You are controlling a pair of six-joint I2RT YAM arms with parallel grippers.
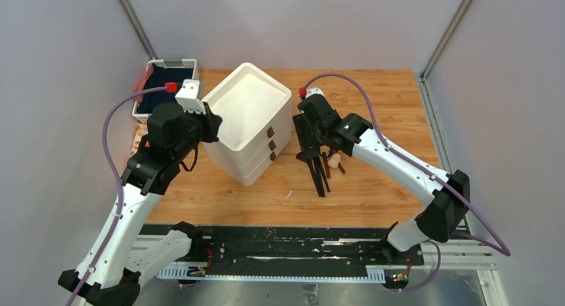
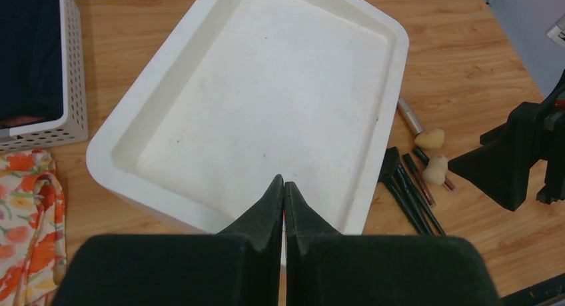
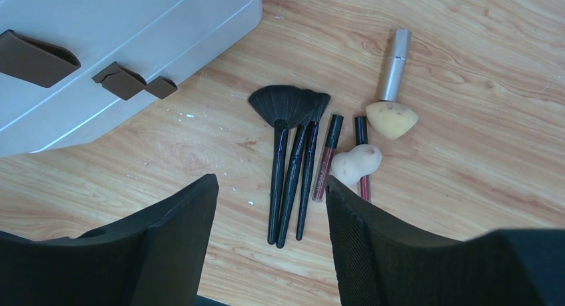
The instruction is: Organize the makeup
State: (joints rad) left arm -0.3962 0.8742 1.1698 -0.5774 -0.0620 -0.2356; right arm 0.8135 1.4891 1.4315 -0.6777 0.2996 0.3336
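The makeup lies on the wooden table right of the drawer box. Three black brushes lie side by side. Beside them are two reddish-brown sticks, a beige gourd-shaped sponge, a teardrop sponge and a silver tube. My right gripper is open and empty, held high above the makeup. My left gripper is shut and empty over the near rim of the white box's top tray. The brushes also show in the left wrist view.
The white three-drawer box with brown knobs stands mid-table, drawers closed. A white basket with dark blue cloth sits at the back left. A floral cloth lies in front of the basket. Grey walls enclose the table.
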